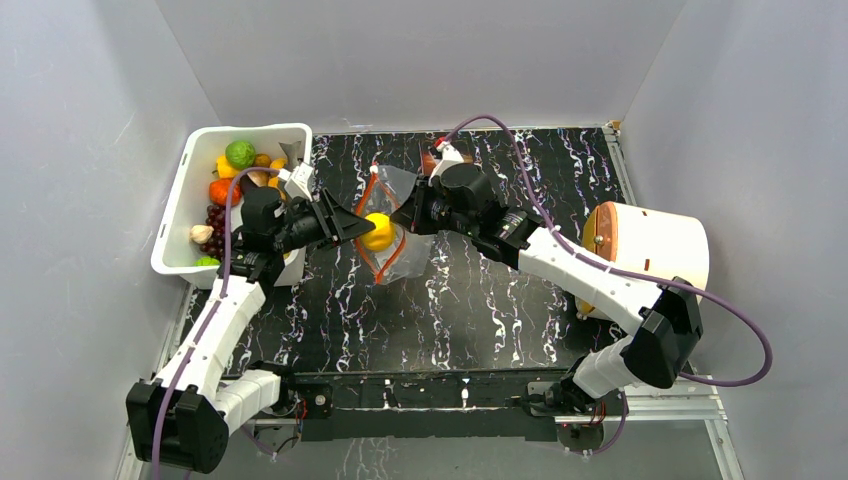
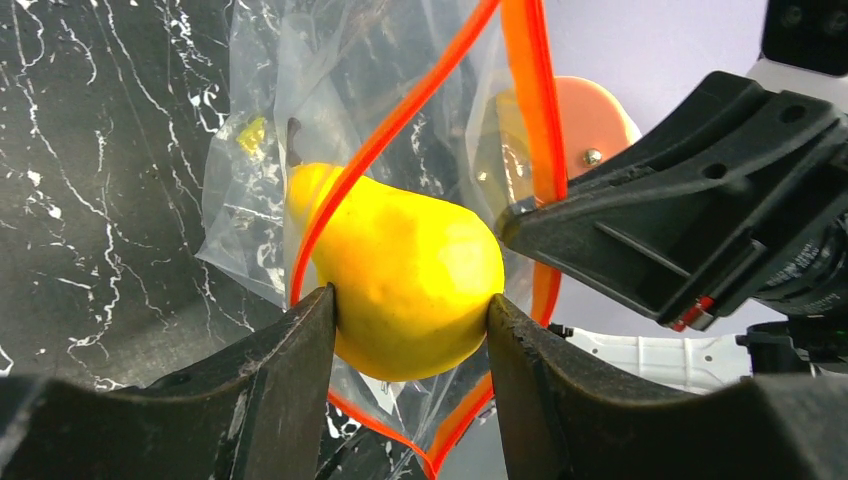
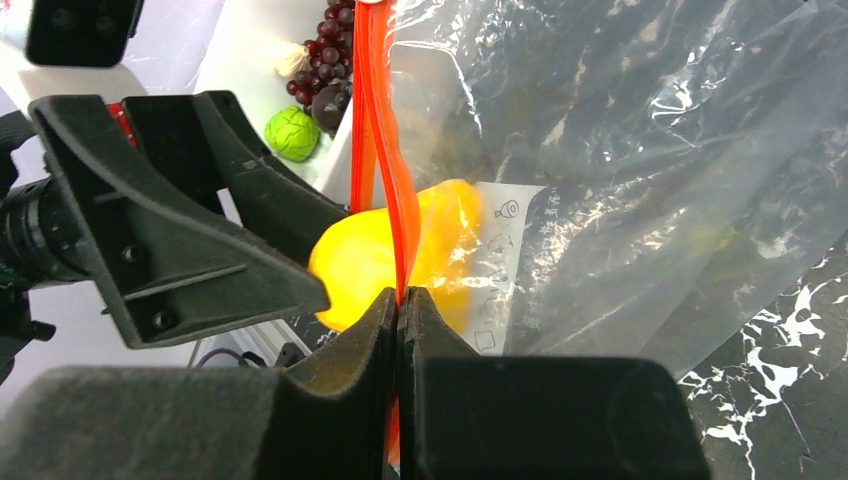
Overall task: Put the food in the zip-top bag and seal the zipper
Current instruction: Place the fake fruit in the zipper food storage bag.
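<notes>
**Pear at the bag's mouth, release to come**

The near half of the table (image 1: 450, 320) lies open for retreat. Mid-table, the left gripper (image 2: 410, 300) clamps a pear (image 2: 400, 250), seemingly partway into the bag (image 3: 640, 150). The right gripper (image 3: 398, 300) holds the bag up, pinched on the zipper (image 3: 372, 120). Next, I judge: push deeper, release, withdraw without snagging. The tub (image 1: 178, 205) crowds the far-left corner.

Left end effector (image 2: 410, 302) and right end effector (image 3: 400, 296) both clamped.
</notes>
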